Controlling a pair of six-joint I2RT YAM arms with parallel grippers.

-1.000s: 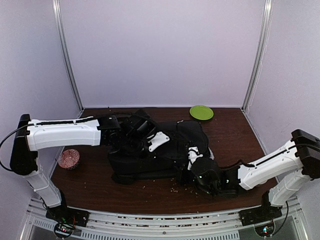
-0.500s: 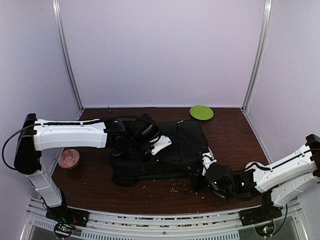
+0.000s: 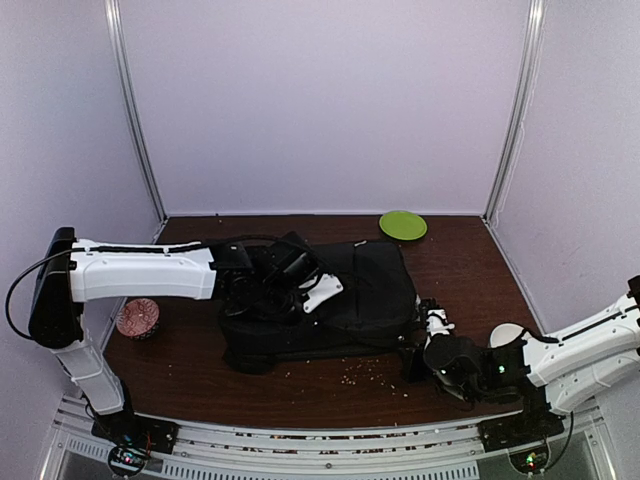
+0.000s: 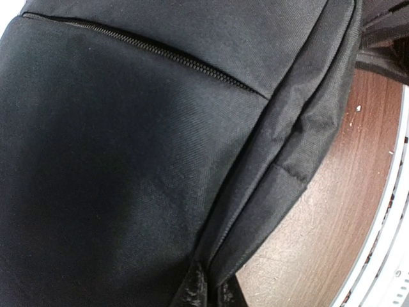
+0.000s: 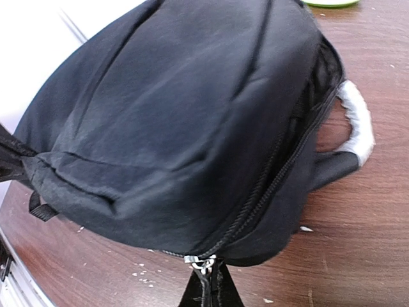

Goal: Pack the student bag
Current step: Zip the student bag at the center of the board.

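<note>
Nearest, at the front right of the table (image 3: pixel 470 270): right gripper (image 5: pixel 208 288), fingers pressed together on the small silver zipper pull (image 5: pixel 203 261), at the end of a coarse-toothed black zipper. Drawn back rightward from its spot against the backpack's near corner a second ago, arm folded lower toward its base.

Scattered on the dark, wood-grained tabletop just in front of the backpack: pale crumbs (image 3: pixel 355 372).

At mid-table: backpack (image 3: pixel 370 285), lying flat, long axis left to right. Soft black woven fabric, rounded and slack, creased along the seams. Beside its zipper side, resting on the wood: a curved handle loop (image 5: pixel 354 121) wrapped in grey-white material.

On the backpack's left part: left gripper (image 4: pixel 206 293), closed tight, pinching a raised ridge of the side fabric. Shifted slightly rightward since the earlier view.

Left of the backpack, apart from it: small round bowl (image 3: pixel 137 318), reddish and patterned.

Farthest, near the back wall: flat round green plate (image 3: pixel 403 224), unmoved.
</note>
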